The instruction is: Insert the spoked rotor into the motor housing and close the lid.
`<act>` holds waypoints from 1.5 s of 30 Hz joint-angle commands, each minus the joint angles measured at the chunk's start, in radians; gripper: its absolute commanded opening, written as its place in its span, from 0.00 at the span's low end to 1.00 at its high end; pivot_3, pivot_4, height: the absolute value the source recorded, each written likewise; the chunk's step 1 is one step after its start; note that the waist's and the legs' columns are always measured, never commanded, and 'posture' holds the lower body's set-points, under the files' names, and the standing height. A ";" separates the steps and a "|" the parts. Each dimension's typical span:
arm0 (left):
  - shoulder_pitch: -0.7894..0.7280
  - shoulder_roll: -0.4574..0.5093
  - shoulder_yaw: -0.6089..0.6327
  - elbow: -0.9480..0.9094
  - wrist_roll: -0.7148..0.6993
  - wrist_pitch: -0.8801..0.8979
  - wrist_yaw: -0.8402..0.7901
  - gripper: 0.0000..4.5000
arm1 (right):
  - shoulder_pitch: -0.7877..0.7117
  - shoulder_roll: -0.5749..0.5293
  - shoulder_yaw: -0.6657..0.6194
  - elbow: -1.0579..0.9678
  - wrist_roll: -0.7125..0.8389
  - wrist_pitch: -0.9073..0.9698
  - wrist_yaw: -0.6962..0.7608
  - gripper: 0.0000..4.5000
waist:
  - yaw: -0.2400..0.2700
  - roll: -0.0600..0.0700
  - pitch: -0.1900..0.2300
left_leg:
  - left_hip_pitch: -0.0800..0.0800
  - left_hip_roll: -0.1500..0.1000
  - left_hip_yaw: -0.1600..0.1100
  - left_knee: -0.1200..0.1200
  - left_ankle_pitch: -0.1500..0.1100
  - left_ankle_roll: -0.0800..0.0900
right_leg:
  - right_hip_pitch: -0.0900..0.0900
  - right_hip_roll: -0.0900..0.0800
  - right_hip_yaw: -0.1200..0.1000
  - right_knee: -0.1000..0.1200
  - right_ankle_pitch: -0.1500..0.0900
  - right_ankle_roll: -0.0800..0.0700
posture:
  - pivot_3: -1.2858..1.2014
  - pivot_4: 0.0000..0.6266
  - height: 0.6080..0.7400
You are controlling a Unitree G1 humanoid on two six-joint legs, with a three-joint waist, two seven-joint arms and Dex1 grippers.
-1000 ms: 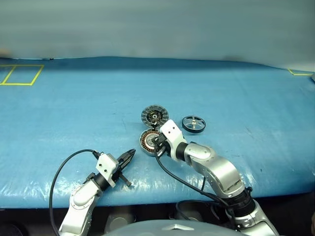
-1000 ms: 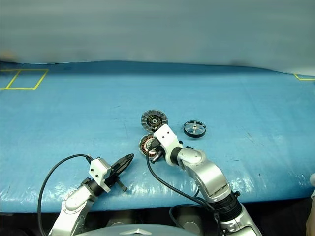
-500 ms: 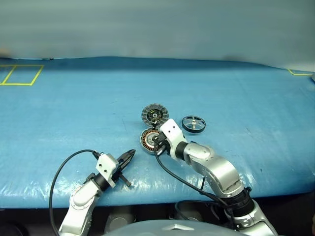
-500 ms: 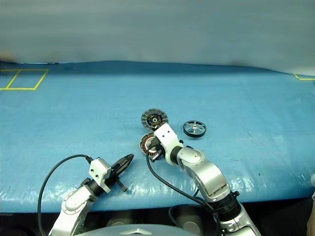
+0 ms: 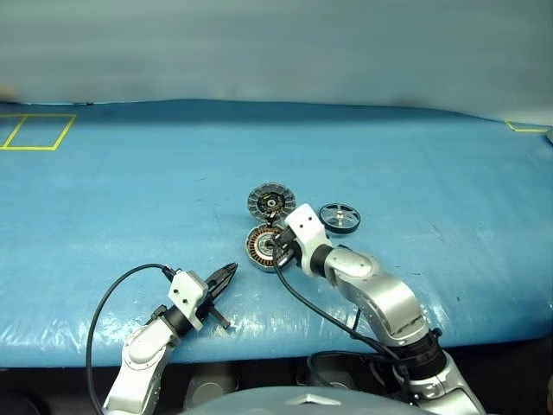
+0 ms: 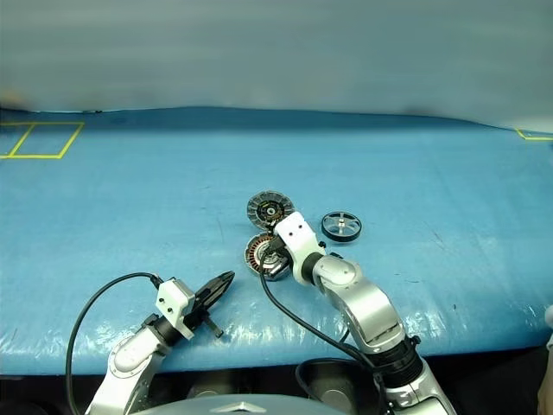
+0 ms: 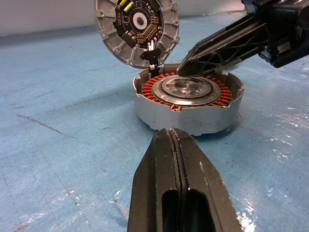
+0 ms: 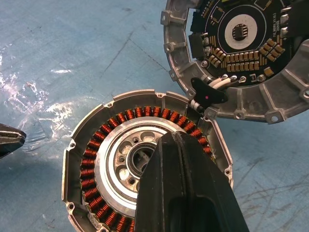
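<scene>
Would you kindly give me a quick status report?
Both claws shut, empty. Right claw over open motor housing. Spoked rotor loose on table; lid open behind. Nothing blocking.

Wide bare stretch of blue table cover (image 5: 130, 173) across the whole upper half and the left of the head views, open for passage. Cluster of parts at centre frame: motor housing (image 5: 262, 246) with its top open, lid (image 5: 271, 201) lying just above it and joined to it by short wires, spoked rotor (image 5: 340, 217) a little to the right, apart from both. Right gripper (image 7: 186, 62), fingers pressed together, slanting in over the housing's rim, blocking approach from the right and from above. Left gripper (image 5: 226, 277), also closed, at lower left, with bare cover between it and the housing. Narrow gap between rotor and right wrist.
</scene>
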 commanded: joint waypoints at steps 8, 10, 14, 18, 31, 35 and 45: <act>0.004 0.003 0.004 -0.028 -0.006 -0.001 0.002 0.00 | 0.005 0.006 0.006 -0.035 0.014 -0.011 0.022 0.00 | 0.000 0.000 0.000 | 0.000 0.000 0.000 0.000 0.000 0.000 | 0.000 0.000 0.000 0.000 0.000 0.000 | 0.52 0.24 1.00; 0.003 0.003 0.004 -0.028 -0.007 0.000 0.001 0.00 | 0.010 0.009 0.014 -0.030 0.015 -0.012 0.025 0.00 | 0.000 0.000 0.000 | 0.000 0.000 0.000 0.000 0.000 0.000 | 0.000 0.000 0.000 0.000 0.000 0.000 | 0.52 0.24 1.00; 0.002 0.002 0.004 -0.027 -0.007 0.001 0.001 0.00 | 0.015 0.012 0.027 -0.018 0.014 -0.015 0.033 0.00 | 0.000 0.000 0.000 | 0.000 0.000 0.000 0.000 0.000 0.000 | 0.000 0.000 0.000 0.000 0.000 0.000 | 0.52 0.24 1.00; 0.002 0.002 0.004 -0.027 -0.007 0.002 0.002 0.00 | 0.021 0.009 0.039 -0.017 0.021 -0.010 0.049 0.00 | 0.000 0.000 0.000 | 0.000 0.000 0.000 0.000 0.000 0.000 | 0.000 0.000 0.000 0.000 0.000 0.000 | 0.52 0.24 1.00; 0.003 0.001 0.005 -0.025 -0.005 0.003 0.002 0.00 | 0.054 0.003 0.021 0.048 0.006 -0.009 0.044 0.00 | 0.000 0.000 0.000 | 0.002 0.000 0.000 0.000 0.000 0.000 | 0.000 0.000 0.000 0.000 0.000 0.000 | 0.52 0.24 1.00; 0.001 0.002 0.005 -0.020 -0.005 -0.001 0.000 0.00 | 0.067 -0.006 0.026 0.072 -0.006 -0.019 0.041 0.00 | 0.000 0.000 0.000 | 0.003 0.000 0.000 0.000 0.000 0.000 | 0.000 0.000 0.000 0.000 0.000 0.000 | 0.52 0.24 1.00; -0.002 0.006 0.008 -0.016 -0.004 -0.005 -0.005 0.00 | 0.070 -0.019 0.051 0.148 -0.056 -0.025 0.003 0.00 | 0.000 -0.002 -0.003 | 0.006 0.000 0.000 0.001 0.000 0.000 | 0.001 -0.001 0.000 0.000 -0.001 0.000 | 0.52 0.24 1.00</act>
